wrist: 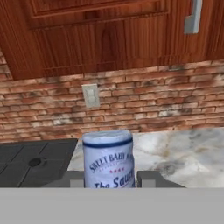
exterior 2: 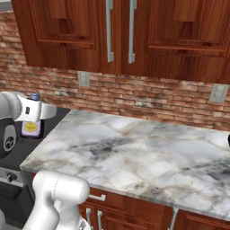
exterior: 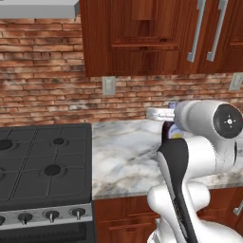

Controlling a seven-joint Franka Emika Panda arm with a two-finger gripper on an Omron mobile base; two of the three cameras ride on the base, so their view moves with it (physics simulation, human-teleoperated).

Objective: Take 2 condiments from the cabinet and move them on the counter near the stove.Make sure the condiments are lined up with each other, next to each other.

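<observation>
in the left base view the stove (exterior: 45, 163) fills the lower left of the frame, black with round burners and a row of knobs along its silver front. right of it the counter (exterior: 126, 156) spreads across the middle, pale veined marble, with the brick wall (exterior: 47, 71) behind and a light wall plate (exterior: 108, 85) set in the bricks at upper centre. above, panelled wooden doors (exterior: 142, 33) with long silver handles take up the upper right. at centre right the white arm covers most of a condiment bottle (exterior: 172, 130), of which a dark body and a bit of yellow label peep out.

in the right base view that bottle (exterior 2: 32, 126) sits at the far left of the frame, upright, bluish cap on top, yellow label facing the camera, beside the counter's left edge and partly behind the white hand (whether it rests on anything i cannot tell).

in the hand view the gripper (wrist: 110, 178) sits at bottom centre, its two dark fingers (wrist: 149, 177) pressed against either side of the bottle's (wrist: 109, 157) white and blue label, clamped on it. stove at lower left, marble at lower right.
</observation>
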